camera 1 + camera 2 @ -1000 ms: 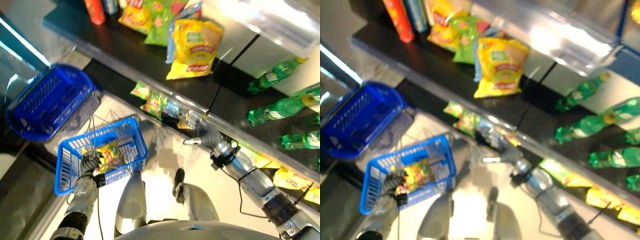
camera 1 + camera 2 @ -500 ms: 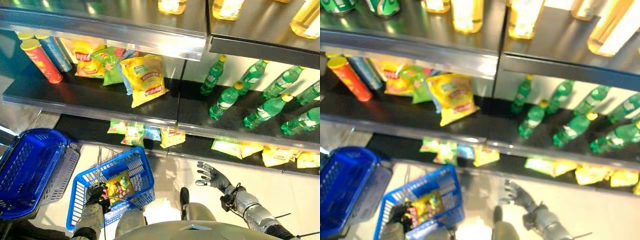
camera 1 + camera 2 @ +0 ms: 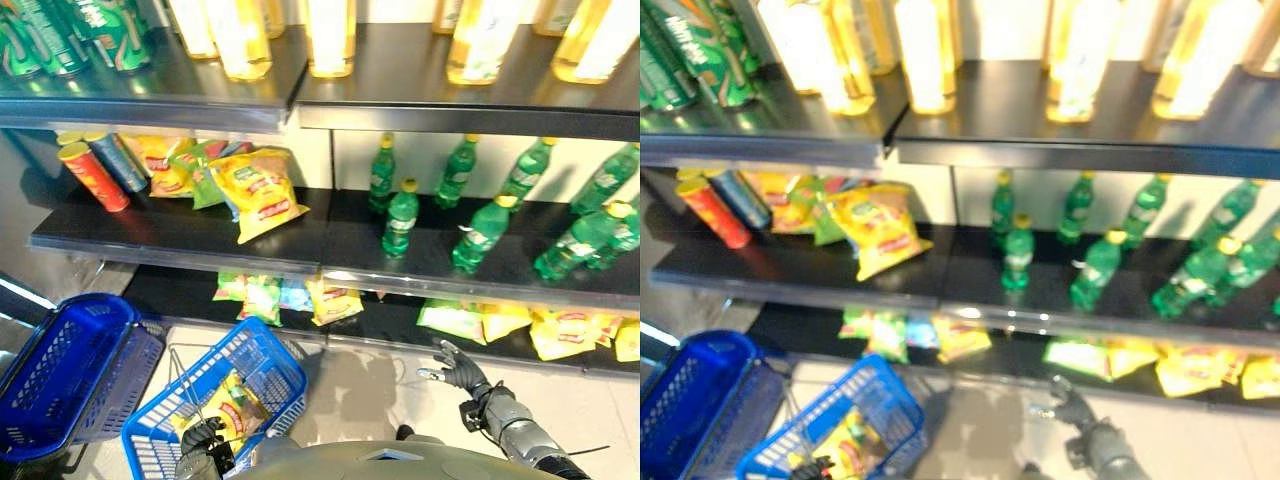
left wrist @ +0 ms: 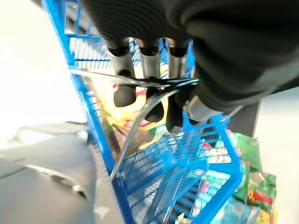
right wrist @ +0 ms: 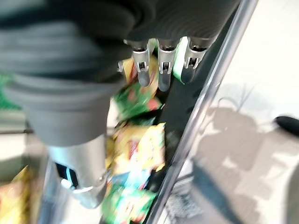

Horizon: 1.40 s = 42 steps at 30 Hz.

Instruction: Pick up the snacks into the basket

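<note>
A yellow snack packet with red print (image 3: 232, 408) lies inside the bright blue wire shopping basket (image 3: 262, 358), which hangs tilted low in front of the shelving, just beside a darker blue plastic basket (image 3: 62, 365) standing on the pale floor to its left. The left hand (image 3: 203, 438) is at the near rim of the wire basket; in its wrist view its dark-tipped fingers (image 4: 125, 91) are curled round the basket's thin metal wire handle (image 4: 140, 81), gripping it. More snacks remain on the black shelves: a cluster of small green and yellow snack packets (image 3: 285, 297) lies on the bottom shelf just behind the basket, and further right on the same shelf lie flat yellow snack bags (image 3: 520, 325). The right hand (image 3: 455, 366) hangs low at the right, near the front edge of the bottom shelf (image 3: 390, 318), its fingers straight and spread, holding nothing; its wrist view shows the fingers (image 5: 161, 65) extended toward blurred green and yellow packets. On the middle shelf a large yellow crisp bag (image 3: 257, 192) leans among green and yellow bags, with red and blue crisp tubes (image 3: 100, 170) at the left end and green plastic bottles with yellow caps (image 3: 480, 215) to the right. The top shelf carries pale yellow drink bottles (image 3: 330, 30) and green cans (image 3: 60, 35).
</note>
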{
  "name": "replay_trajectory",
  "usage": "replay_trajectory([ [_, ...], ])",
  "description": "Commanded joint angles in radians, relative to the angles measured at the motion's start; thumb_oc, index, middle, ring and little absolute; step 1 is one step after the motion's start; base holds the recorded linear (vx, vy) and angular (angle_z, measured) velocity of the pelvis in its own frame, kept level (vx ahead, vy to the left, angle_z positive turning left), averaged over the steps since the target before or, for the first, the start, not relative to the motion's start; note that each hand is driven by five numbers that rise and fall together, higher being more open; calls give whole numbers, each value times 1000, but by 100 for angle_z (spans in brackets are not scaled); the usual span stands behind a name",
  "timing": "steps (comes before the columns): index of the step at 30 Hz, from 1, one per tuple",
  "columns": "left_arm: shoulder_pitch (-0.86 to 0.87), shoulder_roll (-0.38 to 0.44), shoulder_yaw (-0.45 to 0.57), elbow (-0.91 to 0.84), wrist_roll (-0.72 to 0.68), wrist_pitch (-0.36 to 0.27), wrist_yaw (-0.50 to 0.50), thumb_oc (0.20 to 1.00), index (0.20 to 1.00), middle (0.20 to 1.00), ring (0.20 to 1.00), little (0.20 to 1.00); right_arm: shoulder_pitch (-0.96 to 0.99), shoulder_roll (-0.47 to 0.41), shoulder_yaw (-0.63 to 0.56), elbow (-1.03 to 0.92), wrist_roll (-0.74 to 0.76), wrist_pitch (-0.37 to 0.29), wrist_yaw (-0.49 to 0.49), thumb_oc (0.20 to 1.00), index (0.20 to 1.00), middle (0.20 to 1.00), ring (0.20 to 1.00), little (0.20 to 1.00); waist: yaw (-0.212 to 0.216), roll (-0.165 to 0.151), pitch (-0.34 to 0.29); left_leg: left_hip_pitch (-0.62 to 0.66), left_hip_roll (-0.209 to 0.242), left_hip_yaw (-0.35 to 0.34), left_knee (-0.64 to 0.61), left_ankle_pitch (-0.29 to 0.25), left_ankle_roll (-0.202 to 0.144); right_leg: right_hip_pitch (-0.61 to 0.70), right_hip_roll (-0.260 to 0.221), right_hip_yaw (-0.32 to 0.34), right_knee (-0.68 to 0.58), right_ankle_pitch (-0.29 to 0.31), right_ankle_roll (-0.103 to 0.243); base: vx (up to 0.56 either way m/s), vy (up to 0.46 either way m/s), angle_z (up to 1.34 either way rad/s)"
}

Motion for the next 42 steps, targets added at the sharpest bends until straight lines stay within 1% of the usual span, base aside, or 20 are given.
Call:
replay_trajectory([
  [1, -34, 5, 21, -3, -42, -16, -33, 200, 200, 200, 200, 200, -70, 9, 16, 55, -29, -19, -1, 1000, 1000, 1000, 1000, 1000, 19, -45, 43, -74, -198, -114, 57, -212, 83, 38, -31, -16, -51, 24, 66, -153, -335, -44],
  [3, -14, -9, 21, 19, -30, -3, -58, 200, 200, 200, 200, 200, -76, 15, 17, 104, -62, -7, 0, 1000, 1000, 1000, 1000, 1000, 28, -51, 27, -60, -299, -98, 123, -300, 113, 36, -16, -3, -64, 37, 64, -68, -264, -47],
  [5, 2, -27, 11, 30, -24, 11, -77, 200, 200, 200, 200, 200, -77, 25, 5, 161, -89, 1, -6, 1000, 1000, 1000, 1000, 1000, 29, -44, 11, -47, -385, -91, 178, -348, 138, 30, 10, 10, -60, 47, 63, -37, -193, -62],
  [8, 11, -31, 3, 41, -29, 23, -91, 200, 200, 200, 200, 200, -76, 53, -13, 210, -94, 9, -18, 1000, 1000, 1000, 1000, 1000, 16, -36, -8, -7, -419, -73, 125, -388, 176, 28, 43, 13, -55, 51, 66, -13, -118, -12],
  [15, 11, -6, 4, 24, -17, 41, -89, 200, 200, 200, 200, 200, -46, 97, -22, 204, -99, 13, -38, 1000, 1000, 1000, 1000, 1000, -10, -68, -40, 61, -391, -99, -8, -358, 183, 32, 68, -25, -19, 48, 63, -22, -69, 15],
  [18, -15, 5, -12, 23, -18, 42, -83, 200, 200, 200, 200, 200, -56, 110, -30, 206, -80, 15, -53, 1000, 1000, 1000, 1000, 1000, -31, -66, -20, 54, -376, -121, -42, -327, 183, -5, 78, 12, 46, 45, 75, -194, -110, 31],
  [19, -39, 12, -1, 32, -37, 38, -65, 200, 200, 200, 200, 200, -69, 118, -29, 206, -78, 18, -63, 1000, 1000, 1000, 1000, 1000, -27, -44, -16, 36, -349, -129, -56, -303, 176, -30, 34, 23, 63, 35, 80, -227, -158, 29],
  [24, -64, 18, -2, 37, -55, 33, -62, 200, 200, 200, 200, 200, -77, 124, -30, 228, -85, 24, -59, 1000, 1000, 1000, 1000, 1000, -24, -22, -18, 27, -310, -170, -88, -280, 164, -30, -30, 96, 88, 36, 83, -127, -217, 23],
  [25, -70, 19, -2, 37, -73, 30, -59, 200, 200, 200, 200, 200, -82, 123, -37, 222, -100, 28, -67, 1000, 1000, 1000, 1000, 1000, -13, -17, -26, 10, -283, -190, -59, -292, 155, -13, -126, 109, 74, 74, 93, -100, -387, 17],
  [26, -75, 22, 0, 39, -79, 31, -57, 200, 200, 200, 200, 200, -85, 125, -44, 221, -101, 29, -70, 1000, 1000, 1000, 1000, 1000, -11, -19, -24, 9, -268, -196, -41, -303, 147, 7, -178, 103, 59, 96, 102, -132, -546, 13],
  [28, -73, 40, 23, 61, -94, 27, -48, 200, 200, 200, 200, 200, -97, 130, -27, 218, -121, 27, -67, 1000, 1000, 1000, 1000, 1000, 6, -41, -21, -2, -197, -199, -17, -300, 105, 30, -228, 96, 45, 104, 129, -131, -658, 2],
  [30, -73, 48, 31, 63, -99, 25, -47, 200, 200, 200, 200, 200, -105, 129, -8, 217, -140, 27, -62, 1000, 1000, 1000, 1000, 1000, 13, -46, -19, -1, -164, -198, -28, -283, 87, 33, -209, 92, 40, 66, 139, -86, -466, -54],
  [31, -68, 54, 39, 57, -110, 23, -44, 200, 200, 200, 200, 200, -110, 122, 11, 205, -157, 27, -56, 1000, 1000, 1000, 1000, 1000, 22, -48, -22, -3, -121, -197, -44, -255, 67, 33, -184, 81, 33, 28, 143, -37, -232, -58],
  [32, -68, 54, 39, 57, -110, 23, -44, 200, 200, 200, 200, 200, -110, 122, 11, 205, -157, 27, -56, 1000, 1000, 1000, 1000, 1000, 22, -48, -22, -2, -121, -197, -44, -255, 67, 33, -184, 81, 33, 28, 143, -116, -637, -51],
  [34, -62, 53, 67, 75, -143, 20, -44, 200, 200, 200, 200, 200, -130, 108, 67, 198, -154, 22, -46, 1000, 1000, 1000, 1000, 1000, 20, -34, -5, -18, 0, -210, -71, -141, 61, 7, -71, 88, 62, -54, 101, -118, -799, -19],
  [36, -56, 43, 77, 82, -160, 17, -40, 200, 200, 200, 200, 200, -130, 100, 72, 195, -147, 21, -47, 1000, 1000, 1000, 1000, 1000, 23, -35, 4, -33, -6, -240, -47, -114, 77, 4, -40, 101, 64, -52, 84, -51, -448, -46],
  [37, -57, 36, 77, 81, -173, 15, -40, 200, 200, 200, 200, 200, -134, 91, 70, 190, -133, 19, -48, 1000, 1000, 1000, 1000, 1000, 26, -38, 15, -60, -39, -276, -2, -110, 90, 1, -28, 110, 63, -44, 75, -64, -511, -62],
  [38, -55, 25, 84, 82, -188, 15, -41, 200, 200, 200, 200, 200, -140, 85, 69, 193, -118, 21, -40, 1000, 1000, 1000, 1000, 1000, 27, -45, 25, -70, -97, -284, 60, -148, 106, 8, -18, 110, 49, -39, 65, -60, -481, -39],
  [41, -48, 6, 68, 77, -171, 24, -58, 200, 200, 200, 200, 200, -136, 76, 62, 222, -124, 25, -35, 1000, 1000, 1000, 1000, 1000, 32, -55, 28, -127, -219, -154, 166, -252, 136, 30, -13, 78, 11, -17, 51, -9, -333, -14],
  [42, -48, 6, 67, 76, -171, 24, -57, 200, 200, 200, 200, 200, -135, 76, 61, 222, -124, 25, -35, 1000, 1000, 1000, 1000, 1000, 32, -54, 28, -128, -220, -154, 172, -257, 137, 32, -14, 78, 11, -18, 52, 33, -270, -21],
])
